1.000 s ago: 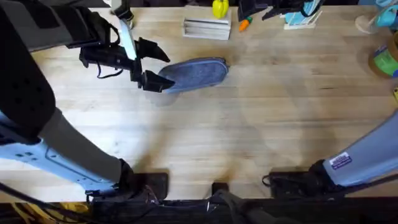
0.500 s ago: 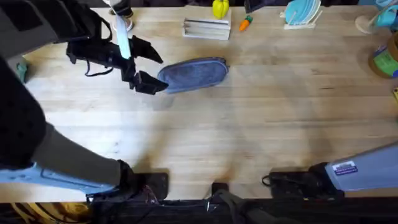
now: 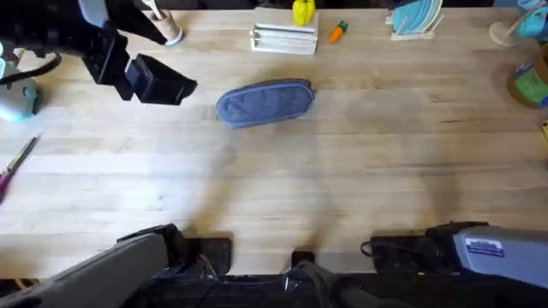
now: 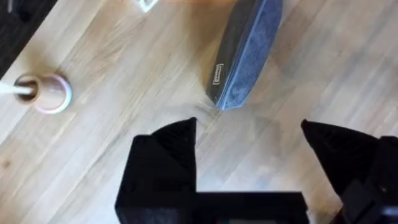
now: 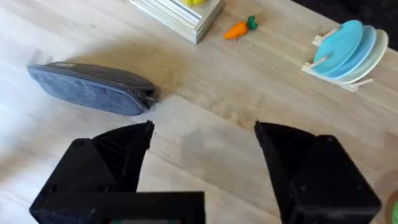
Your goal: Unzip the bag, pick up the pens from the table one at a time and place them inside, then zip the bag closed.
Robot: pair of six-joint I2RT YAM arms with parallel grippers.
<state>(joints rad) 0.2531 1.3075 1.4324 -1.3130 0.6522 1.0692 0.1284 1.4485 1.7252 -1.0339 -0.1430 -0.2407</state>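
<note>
On the table (image 3: 342, 171), zipped blue-grey bag (image 3: 265, 103); both end effectors gape empty

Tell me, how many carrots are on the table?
1. The small orange carrot toy lies at the table's far edge, right of the yellow thing. Others could be hidden.

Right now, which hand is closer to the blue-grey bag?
Left. The left hand hovers open beside the bag, off its end. The right hand is open too, farther back toward its base.
</note>
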